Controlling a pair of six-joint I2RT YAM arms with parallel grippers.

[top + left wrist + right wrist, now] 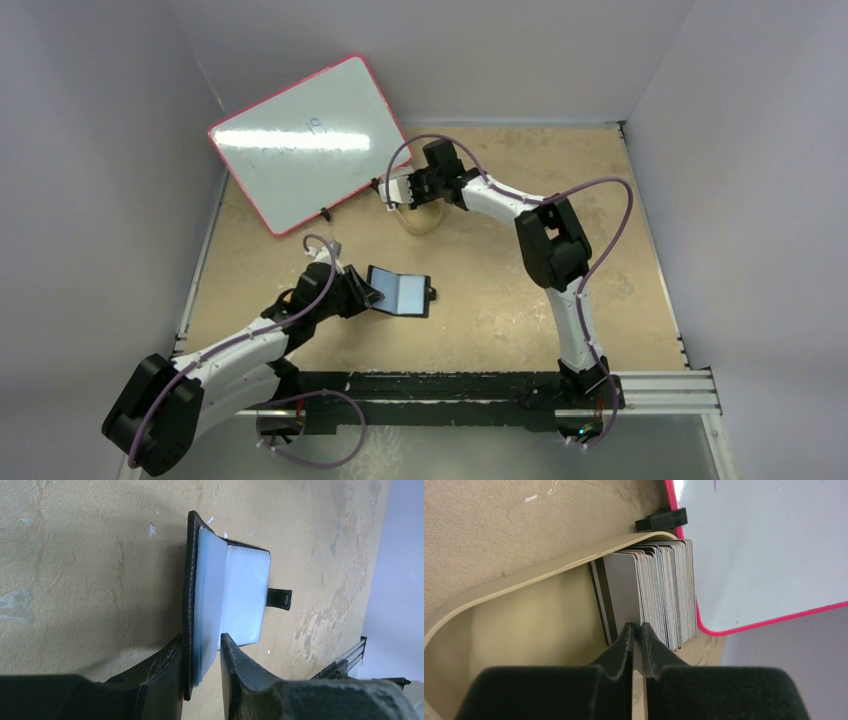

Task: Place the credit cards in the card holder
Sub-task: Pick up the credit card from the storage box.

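The black card holder (400, 292) lies open in the middle of the table, its grey-blue pockets showing and its snap tab (279, 598) pointing right. My left gripper (365, 292) is part open around the holder's left cover and pocket leaves (200, 595) and holds them upright, with the fingertips (176, 650) on either side. The credit cards (669, 590) stand in a stack on edge in the tan tray (524, 575). My right gripper (635, 627) is shut on the front card (621, 590), grey with a black stripe, at the stack's left end.
A pink-framed whiteboard (305, 140) leans at the back left, right beside the tray (425, 222); its black foot clip (661, 519) sits by the tray's rim. Grey walls close in the table on three sides.
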